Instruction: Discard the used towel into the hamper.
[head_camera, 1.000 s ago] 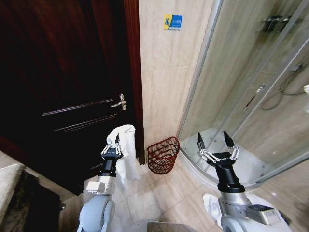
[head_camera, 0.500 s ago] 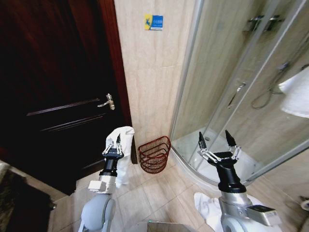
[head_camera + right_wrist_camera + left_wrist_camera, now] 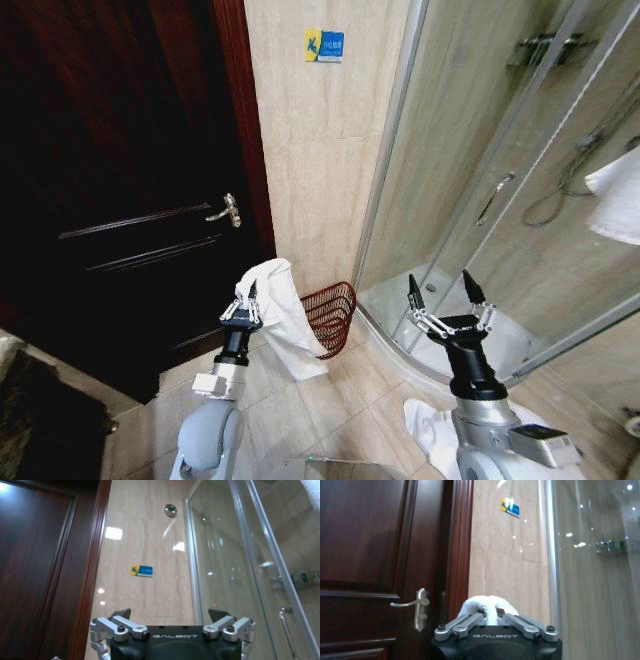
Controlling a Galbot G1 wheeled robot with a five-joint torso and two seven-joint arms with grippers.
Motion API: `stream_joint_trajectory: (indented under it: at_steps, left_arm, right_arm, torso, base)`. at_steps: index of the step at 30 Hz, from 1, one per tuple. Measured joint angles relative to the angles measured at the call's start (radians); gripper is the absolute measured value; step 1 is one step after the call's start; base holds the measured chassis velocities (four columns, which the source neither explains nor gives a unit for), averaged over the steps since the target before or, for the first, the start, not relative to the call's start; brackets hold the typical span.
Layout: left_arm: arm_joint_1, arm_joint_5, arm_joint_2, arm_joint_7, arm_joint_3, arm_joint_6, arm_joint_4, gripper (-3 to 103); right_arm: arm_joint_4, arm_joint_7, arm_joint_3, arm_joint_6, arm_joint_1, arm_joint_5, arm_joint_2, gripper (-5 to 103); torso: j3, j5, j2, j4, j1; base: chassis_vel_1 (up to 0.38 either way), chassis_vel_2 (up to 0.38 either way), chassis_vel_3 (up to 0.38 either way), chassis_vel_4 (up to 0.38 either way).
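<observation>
Towel (image 3: 283, 320) hangs from the left gripper (image 3: 246, 303), whose fingers are closed on the cloth's upper fold; the white fabric drapes down and to the right of the raised fingers, its lower edge trailing toward the floor. In the left wrist view the same towel (image 3: 487, 605) bulges as a white hump between the fingers of the left gripper (image 3: 489, 619). The hamper (image 3: 330, 315), a dark reddish-brown wire basket, stands on the tiled floor (image 3: 330, 405) just to the right of the held towel and a little farther away, against the beige wall (image 3: 320, 170) between the dark wooden door (image 3: 120, 190) and the glass shower enclosure (image 3: 500, 200). The hanging cloth covers the hamper's left side, so the towel lies in front of the basket rather than over its opening; whether the two touch cannot be told. The right gripper (image 3: 446, 300) is held up on the right, well apart from the hamper, its two fingers spread wide with nothing between them, in front of the shower's curved base. The right wrist view shows that gripper (image 3: 170, 619) with its fingers apart, facing the wall and a small blue and yellow sign (image 3: 142, 570). The same sign (image 3: 325, 45) sits high on the wall above the hamper. A metal door handle (image 3: 226, 211) projects from the door, to the left of and above the left gripper. Another white cloth (image 3: 440, 425) lies on the floor near the right arm.
</observation>
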Motion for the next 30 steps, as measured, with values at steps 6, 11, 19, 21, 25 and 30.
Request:
stream_joint_trajectory:
  at_steps: [6, 11, 19, 21, 25, 30]
  left_arm:
    - [-0.031, -0.005, 0.000, 0.007, -0.009, 0.000, 0.015, 3]
    - [-0.038, -0.007, 0.000, 0.007, -0.017, -0.003, 0.027, 3]
    - [-0.091, -0.023, 0.000, 0.022, 0.008, -0.009, 0.029, 3]
    - [-0.092, -0.021, 0.000, 0.023, 0.007, -0.005, 0.029, 3]
    - [-0.100, -0.012, 0.000, 0.026, 0.003, 0.018, 0.040, 3]
    - [-0.118, -0.008, 0.000, 0.042, 0.026, 0.035, 0.041, 3]
  right_arm:
    - [0.000, 0.002, 0.001, 0.006, -0.007, 0.001, -0.002, 100]
    - [0.000, 0.002, 0.003, 0.007, -0.008, -0.001, -0.001, 100]
    - [0.000, -0.011, -0.006, 0.066, -0.008, -0.038, 0.009, 100]
    - [0.000, -0.012, -0.006, 0.072, -0.008, -0.037, 0.010, 100]
    - [0.000, -0.039, -0.006, 0.099, -0.007, -0.024, 0.011, 100]
    - [0.000, -0.055, -0.006, 0.101, -0.006, -0.022, 0.013, 100]
  torso:
    - [0.000, 0.0000, 0.000, -0.0003, 0.000]
    - [0.000, -0.0001, 0.000, -0.0001, 0.000]
    - [0.000, 0.0000, 0.000, -0.0005, 0.001]
    - [0.000, 0.0000, 0.000, -0.0005, 0.001]
    - [0.000, -0.0001, 0.000, 0.0000, 0.000]
    - [0.000, 0.0000, 0.000, -0.0002, 0.000]
  base:
    - [-0.069, 0.042, 0.060, -0.043]
    - [-0.094, 0.103, 0.091, -0.106]
    - [-0.072, 0.079, 0.078, -0.072]
    - [-0.048, 0.028, 0.026, -0.060]
    - [0.000, 0.000, 0.000, 0.000]
    - [0.000, 0.000, 0.000, 0.000]
